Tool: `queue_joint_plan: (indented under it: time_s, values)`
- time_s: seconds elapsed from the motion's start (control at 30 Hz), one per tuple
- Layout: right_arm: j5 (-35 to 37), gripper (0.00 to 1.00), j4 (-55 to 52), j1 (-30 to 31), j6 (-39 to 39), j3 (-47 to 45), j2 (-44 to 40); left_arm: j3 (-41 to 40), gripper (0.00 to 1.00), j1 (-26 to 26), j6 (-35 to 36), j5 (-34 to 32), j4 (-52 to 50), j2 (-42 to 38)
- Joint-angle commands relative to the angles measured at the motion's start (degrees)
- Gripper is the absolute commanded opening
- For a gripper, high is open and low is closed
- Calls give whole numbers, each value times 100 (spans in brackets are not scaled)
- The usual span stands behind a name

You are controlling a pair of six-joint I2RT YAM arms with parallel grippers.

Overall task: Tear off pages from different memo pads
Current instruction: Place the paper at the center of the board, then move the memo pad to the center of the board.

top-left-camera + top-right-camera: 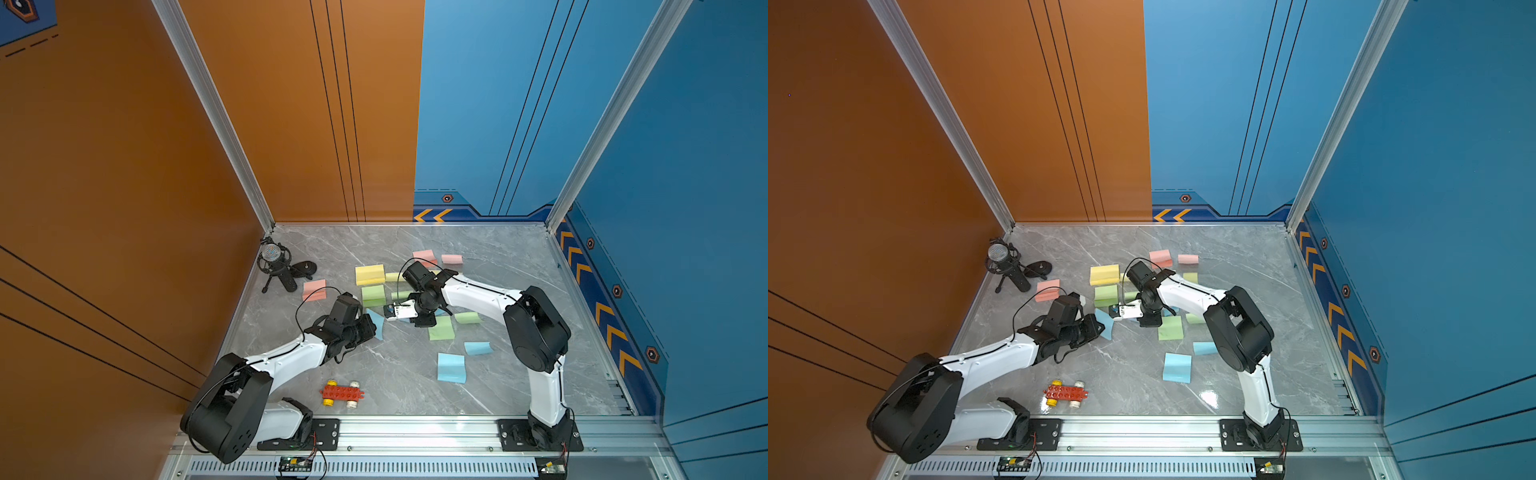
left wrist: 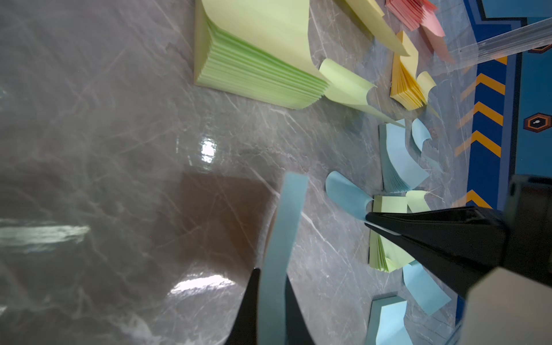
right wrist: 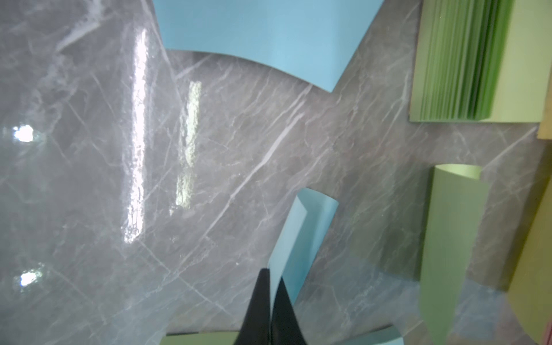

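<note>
Left gripper (image 2: 270, 271): jaws closed on a blue memo pad, which rises from between them over the middle of the worktop (image 1: 399, 370). Right gripper (image 3: 271, 277): jaws nearly together, with a narrow slit between them. A small curled blue page (image 3: 304, 227) sits at their tips; whether it is gripped cannot be told. Green memo pad (image 1: 373, 294) lies just beyond, toward the far edge.

- Left arm (image 1: 286, 353): shoulder housing low at its base, white forearm reaching forward and inward, wrist low.
- Left gripper (image 2: 270, 276): black jaws closed on a blue memo pad.
- Right arm (image 1: 478, 295): elbow raised, forearm stretched inward toward the left arm, wrist bent down.
- Right gripper (image 3: 270, 276): jaws a narrow slit apart, with a small blue sheet (image 3: 301, 233) at the tips. Whether it is gripped is unclear.
</note>
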Motion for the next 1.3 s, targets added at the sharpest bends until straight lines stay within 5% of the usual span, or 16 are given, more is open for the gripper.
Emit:
queue_joint_plan:
  time_s: [0.0, 0.23, 0.4, 0.53, 0.63, 0.67, 0.7, 0.8, 0.9, 1.1, 1.27]
  values:
    - [-196, 29, -386, 81, 135, -104, -212, 224, 0, 26, -52, 150, 183, 189]
    - [-274, 31, -710, 153, 428, -376, -600, 353, 0, -10, -14, 277, 369, 962]
    - [-344, 42, -700, 186, 952, -670, -1356, 265, 43, -12, 144, 79, 343, 866]
    - [287, 50, -342, 145, 2039, -711, -2130, 436, 75, -35, 434, -60, -414, 626]
    - [781, 61, 74, 117, 2848, -792, -2859, 599, 84, -24, 861, -759, -1400, -104]
    - [902, 70, 222, 126, 3029, -840, -3095, 668, 85, 18, 958, -994, -1846, -376]
    - [1059, 98, 430, 133, 3252, -961, -3362, 803, 88, 60, 1108, -1311, -2227, -675]
    - [1360, 100, 1039, 137, 3802, -1358, -4098, 1214, 100, 236, 1484, -2126, -2831, -1307]
    - [1652, 100, 1760, 90, 4458, -1875, -4677, 1619, 99, 798, 1650, -2504, -2837, -1051]
    - [1626, 100, 2495, -349, 5984, -2668, -5230, 3172, 98, 1859, 2129, -2486, -2786, 1170]
    - [1341, 100, 2552, -474, 6096, -3103, -5448, 4026, 98, 2176, 2795, -2404, -2802, 2152]
